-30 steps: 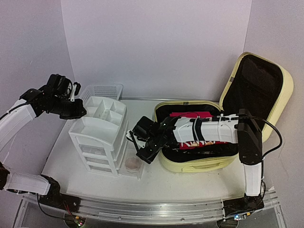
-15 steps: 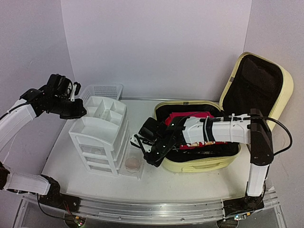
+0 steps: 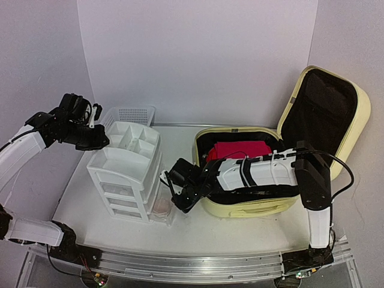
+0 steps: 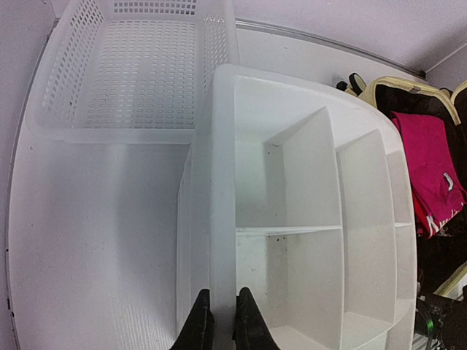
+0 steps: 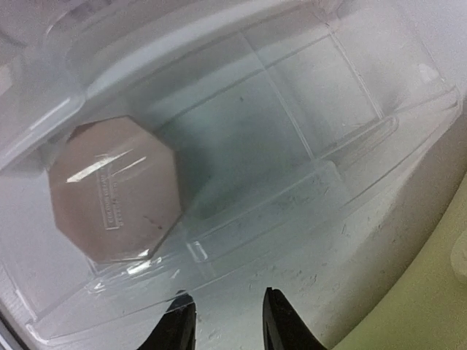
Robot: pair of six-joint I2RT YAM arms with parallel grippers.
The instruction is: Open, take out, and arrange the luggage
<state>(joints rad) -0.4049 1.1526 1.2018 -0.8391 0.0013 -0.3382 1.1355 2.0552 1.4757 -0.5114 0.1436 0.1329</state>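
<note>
The pale-yellow luggage [image 3: 252,207] lies open at the right, its lid [image 3: 355,120] upright with black lining. Red clothing [image 3: 240,150] lies inside. The luggage's rim shows in the left wrist view [image 4: 379,86] and its shell in the right wrist view [image 5: 438,324]. My right gripper [image 3: 178,203] [image 5: 228,321] is open, just left of the luggage. It is at the front edge of a pulled-out clear drawer [image 5: 241,146] that holds a pink octagonal case [image 5: 113,193]. My left gripper [image 3: 99,143] [image 4: 221,326] is shut on the top rim of the white drawer unit [image 3: 123,174].
A white mesh basket [image 3: 132,114] [image 4: 139,65] stands behind the drawer unit, against the back wall. The unit's top tray [image 4: 292,182] has several open compartments. My right arm stretches across the front of the luggage.
My right gripper swung right, then back left and lower to the clear drawer's front. The right arm has dropped, so more red clothing shows. The left arm has not moved.
</note>
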